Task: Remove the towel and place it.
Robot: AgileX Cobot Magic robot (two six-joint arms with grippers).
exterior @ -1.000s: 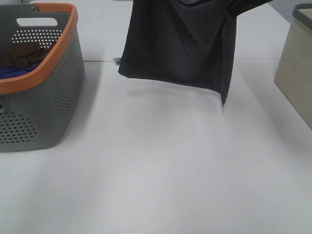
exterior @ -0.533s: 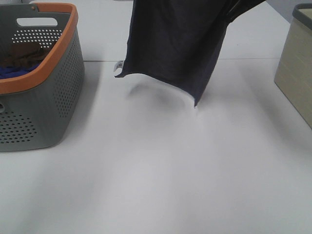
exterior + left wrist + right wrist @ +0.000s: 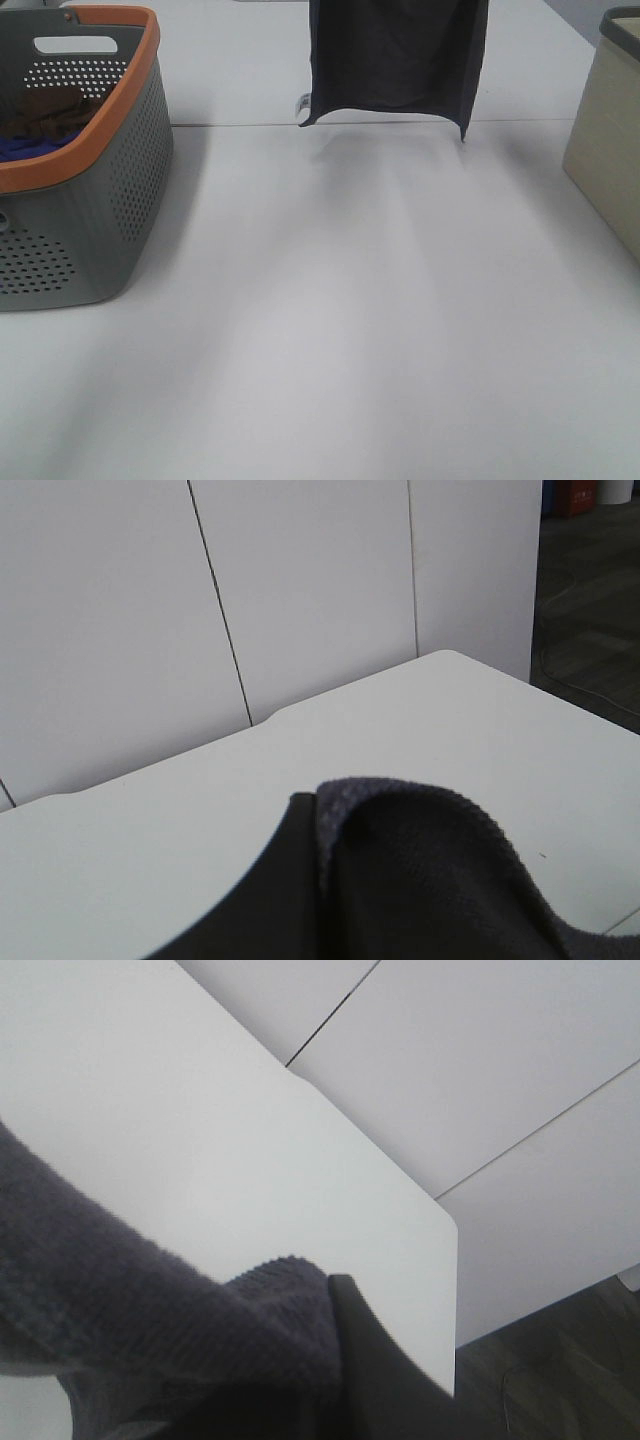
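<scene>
The towel [image 3: 395,60] hung flat in the air over the far side of the white table [image 3: 330,330], with its white tag [image 3: 303,103] at the lower left corner. The left gripper [image 3: 312,880] and right gripper [image 3: 335,1360] were each pinched tight on a fold of it. A grey basket [image 3: 120,170] stood at the left holding a brown cloth [image 3: 45,110] and a blue cloth [image 3: 25,147]. A beige bin [image 3: 605,150] stood at the right.

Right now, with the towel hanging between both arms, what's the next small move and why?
Probably lower both arms together, easing the towel onto the table. It hangs spread between the left gripper and right gripper, both shut on its upper edge, its lower hem above the surface, away from the basket. Lowering evenly should lay it flat.
</scene>
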